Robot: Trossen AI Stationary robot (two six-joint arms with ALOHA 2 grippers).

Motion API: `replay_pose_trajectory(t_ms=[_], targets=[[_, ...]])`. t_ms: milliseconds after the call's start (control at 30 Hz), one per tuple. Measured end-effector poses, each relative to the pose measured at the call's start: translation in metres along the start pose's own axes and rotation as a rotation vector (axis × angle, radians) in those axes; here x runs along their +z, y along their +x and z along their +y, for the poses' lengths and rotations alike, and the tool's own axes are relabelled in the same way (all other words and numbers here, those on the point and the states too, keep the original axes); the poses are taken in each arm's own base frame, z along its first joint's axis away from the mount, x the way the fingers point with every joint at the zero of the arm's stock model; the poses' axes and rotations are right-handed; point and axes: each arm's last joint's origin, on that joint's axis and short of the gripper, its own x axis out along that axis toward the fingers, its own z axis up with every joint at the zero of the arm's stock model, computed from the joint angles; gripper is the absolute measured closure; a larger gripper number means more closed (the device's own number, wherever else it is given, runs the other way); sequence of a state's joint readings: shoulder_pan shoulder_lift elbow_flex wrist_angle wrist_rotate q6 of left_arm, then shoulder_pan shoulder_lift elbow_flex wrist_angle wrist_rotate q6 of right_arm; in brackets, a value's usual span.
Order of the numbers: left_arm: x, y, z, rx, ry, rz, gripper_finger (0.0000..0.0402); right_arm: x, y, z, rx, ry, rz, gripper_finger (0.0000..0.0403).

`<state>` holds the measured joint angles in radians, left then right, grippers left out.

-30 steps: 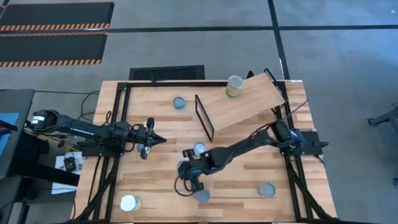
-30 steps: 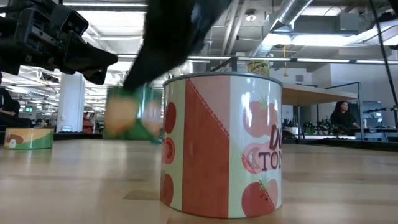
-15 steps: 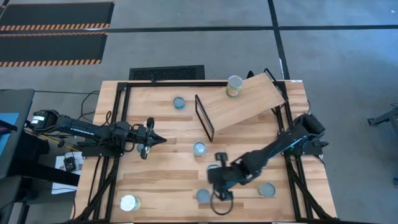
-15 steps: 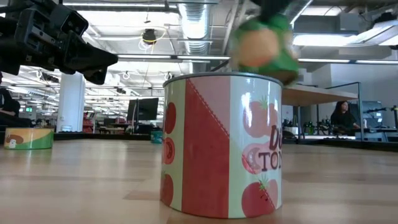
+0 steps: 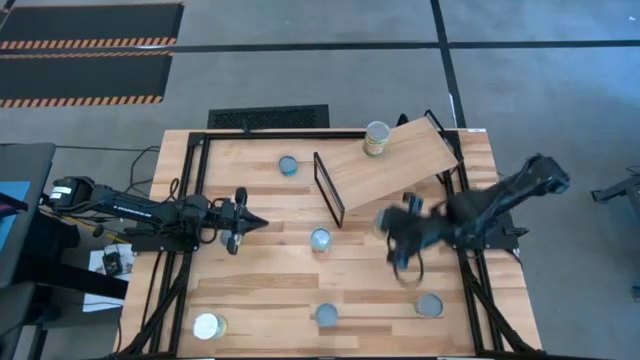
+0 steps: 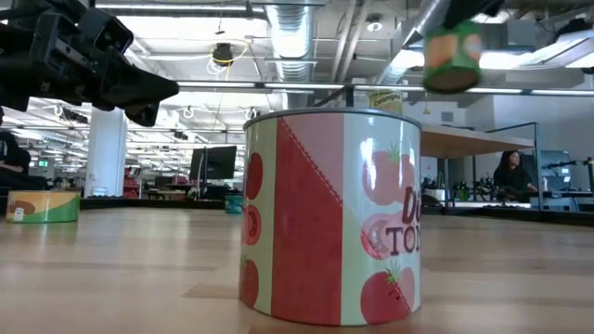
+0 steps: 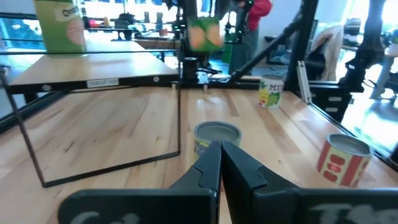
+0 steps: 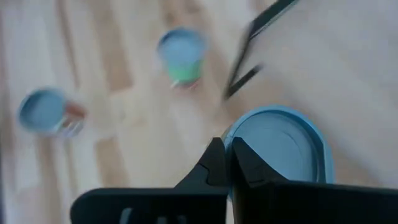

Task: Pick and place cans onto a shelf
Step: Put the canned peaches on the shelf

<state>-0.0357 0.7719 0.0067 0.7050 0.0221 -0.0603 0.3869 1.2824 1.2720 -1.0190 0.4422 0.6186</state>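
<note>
While one can (image 5: pixel 376 139) already stood on the slanted shelf (image 5: pixel 390 168), a second, green-labelled can (image 6: pixel 452 57) hung in the right claw (image 5: pixel 398 228), clenched on its rim beside the shelf's lower edge and not yet set down. Six cans remained on the bench (image 5: pixel 260 290). The left claw (image 5: pixel 243 222), clenched on nothing, waited above the bench's left half.
</note>
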Motion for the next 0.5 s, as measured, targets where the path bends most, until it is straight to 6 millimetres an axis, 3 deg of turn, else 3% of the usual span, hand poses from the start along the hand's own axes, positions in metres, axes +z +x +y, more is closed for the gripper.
replay_pose_trajectory(t_ms=[267, 500], targets=[[0.002, 0.001, 0.002, 0.083, -0.004, 0.002, 0.0401, 0.026, 0.003, -0.105, -0.241, 0.127, 0.043, 0.0399], [0.012, 0.002, 0.008, 0.174, 0.057, -0.060, 0.0401, 0.037, 0.020, -0.171, -0.327, 0.231, 0.090, 0.0398]])
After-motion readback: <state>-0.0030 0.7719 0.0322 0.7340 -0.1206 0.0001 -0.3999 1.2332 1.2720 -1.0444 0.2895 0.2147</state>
